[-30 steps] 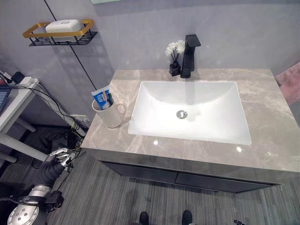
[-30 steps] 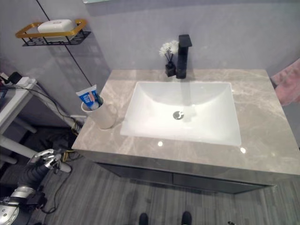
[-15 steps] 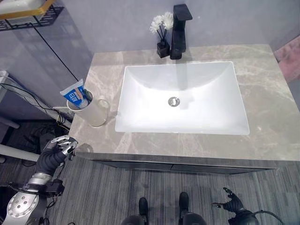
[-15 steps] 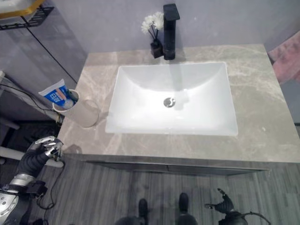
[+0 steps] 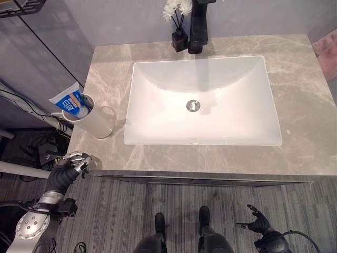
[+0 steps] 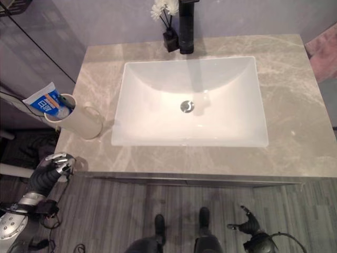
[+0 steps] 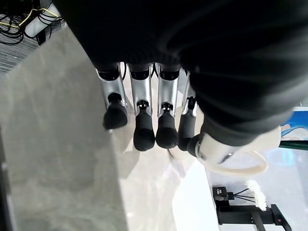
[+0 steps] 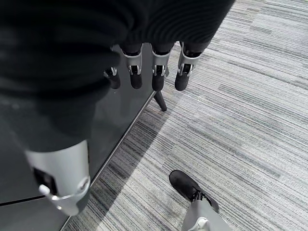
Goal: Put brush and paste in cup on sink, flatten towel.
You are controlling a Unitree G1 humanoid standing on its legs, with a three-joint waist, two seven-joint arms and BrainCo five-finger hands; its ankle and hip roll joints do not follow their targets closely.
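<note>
We are seeing a blue-and-white paste tube sticking out of the cup at the counter's left. Our left hand is at the counter's front edge, fingers closed, and our right hand is hanging low, fingers open, both holding nothing.

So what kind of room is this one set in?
Most likely a bathroom: a white basin set in a marble-look counter, a black tap, and a cup holding toothpaste.

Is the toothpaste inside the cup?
Yes, the toothpaste stands in the cup, its top sticking out above the rim.
</note>
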